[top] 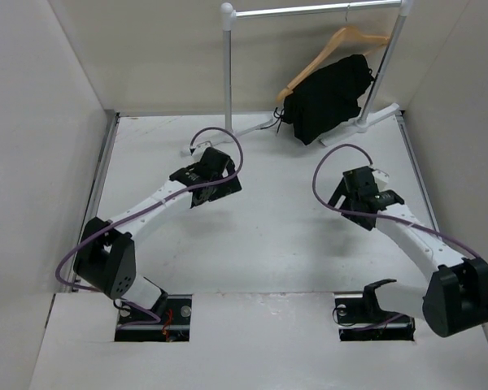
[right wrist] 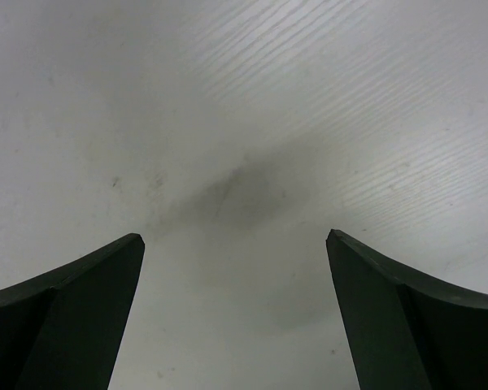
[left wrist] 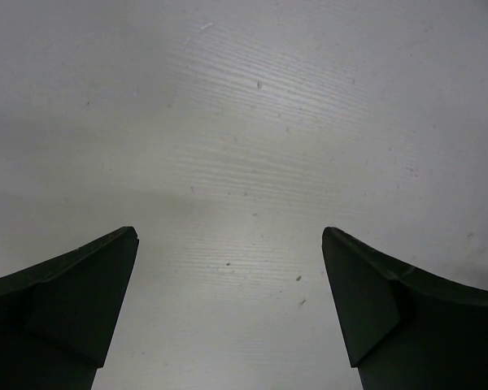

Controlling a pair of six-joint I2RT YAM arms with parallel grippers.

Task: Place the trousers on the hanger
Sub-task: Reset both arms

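The black trousers (top: pixel 329 97) hang folded over the crossbar of the tan wooden hanger (top: pixel 335 42), which hangs by its hook from the silver rack (top: pixel 309 10) at the back right. My left gripper (top: pixel 215 185) is open and empty over the white table, left of centre. My right gripper (top: pixel 368 193) is open and empty over the table at the right. Both are well in front of the trousers. The left wrist view shows its fingers (left wrist: pixel 73 301) spread over bare table, and the right wrist view shows the same with its fingers (right wrist: pixel 73 309).
The rack's upright posts (top: pixel 228 65) and feet (top: pixel 366 122) stand on the back of the white table (top: pixel 268 244). White walls close in the left, right and back. A raised white ledge (top: pixel 260 341) runs along the near edge by the arm bases.
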